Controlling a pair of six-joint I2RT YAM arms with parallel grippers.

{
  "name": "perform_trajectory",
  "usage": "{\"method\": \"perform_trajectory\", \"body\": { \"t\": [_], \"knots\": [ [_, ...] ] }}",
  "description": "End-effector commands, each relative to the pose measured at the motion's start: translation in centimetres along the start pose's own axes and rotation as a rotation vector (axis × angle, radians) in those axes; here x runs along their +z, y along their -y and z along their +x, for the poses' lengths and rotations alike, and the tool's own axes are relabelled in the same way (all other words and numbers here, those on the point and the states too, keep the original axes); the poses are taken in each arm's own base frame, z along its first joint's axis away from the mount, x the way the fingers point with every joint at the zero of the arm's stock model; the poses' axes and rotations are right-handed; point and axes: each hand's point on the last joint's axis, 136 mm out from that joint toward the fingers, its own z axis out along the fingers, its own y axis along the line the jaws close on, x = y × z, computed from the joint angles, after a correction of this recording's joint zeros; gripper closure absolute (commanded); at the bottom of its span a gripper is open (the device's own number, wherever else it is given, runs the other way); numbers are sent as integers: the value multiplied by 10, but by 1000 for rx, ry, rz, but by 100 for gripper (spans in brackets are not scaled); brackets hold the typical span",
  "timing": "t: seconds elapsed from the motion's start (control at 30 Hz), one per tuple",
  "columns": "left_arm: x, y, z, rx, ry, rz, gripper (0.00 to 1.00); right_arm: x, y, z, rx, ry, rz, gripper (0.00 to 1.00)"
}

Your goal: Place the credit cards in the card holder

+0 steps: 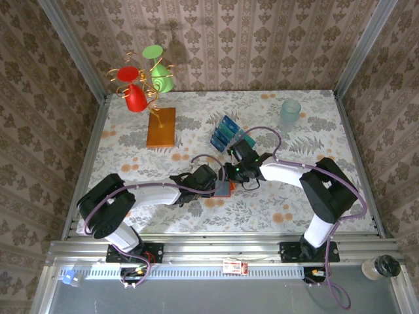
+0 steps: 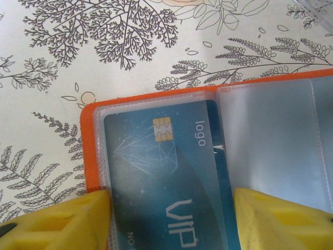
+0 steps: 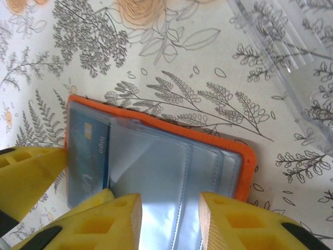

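- The card holder [image 2: 89, 151] lies open and flat on the tablecloth [image 2: 62, 47], near the middle of the table where the two arms meet. Its cover is bright orange, with rounded corners and a narrow rim that shows around the inside.
- Inside are clear sleeves [image 3: 156, 172] of soft, glossy plastic with pressed seams. In the right wrist view one loose sleeve is partly lifted, its corner turned over.
- A blue card [image 2: 156, 172] sits in the end sleeve by the cover's outer edge. It is thin and flat with rounded corners.
- The card has a gold chip [image 2: 162, 130], a faint white faceted line pattern, the small word "logo" and large pale letters "VIP". Smaller print below is cut off and cannot be read.
- The left gripper [image 2: 171, 229] is spread. Its yellow plastic fingers, moulded with hollow cells, stand either side of the carded sleeve, one at the orange outer edge and one at the fold. I cannot tell whether they press on the holder.
- The right gripper [image 3: 170, 208] is also spread, its yellow fingertips apart over the clear sleeves, with plastic showing in the gap. Contact cannot be judged.
- The other credit cards [image 1: 226, 134], blue and teal, stand on edge in a clear rack [image 3: 291, 62] of ridged plastic, just beyond the holder.
- The tablecloth is white, printed with grey ferns and orange flowers.
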Motion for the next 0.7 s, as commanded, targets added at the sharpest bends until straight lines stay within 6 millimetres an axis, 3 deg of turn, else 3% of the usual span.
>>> {"method": "perform_trajectory", "body": {
  "t": [0.0,0.33,0.67],
  "knots": [
    [6,-10,19,27,-51,-36,37,12,5,6,32,-26,-9,66],
    [4,-10,16,25,-42,-32,37,24,1,11,35,-63,-54,70],
    [-3,-7,8,24,-20,-20,34,3,-29,2,-3,-44,-164,69]
  ]
}}
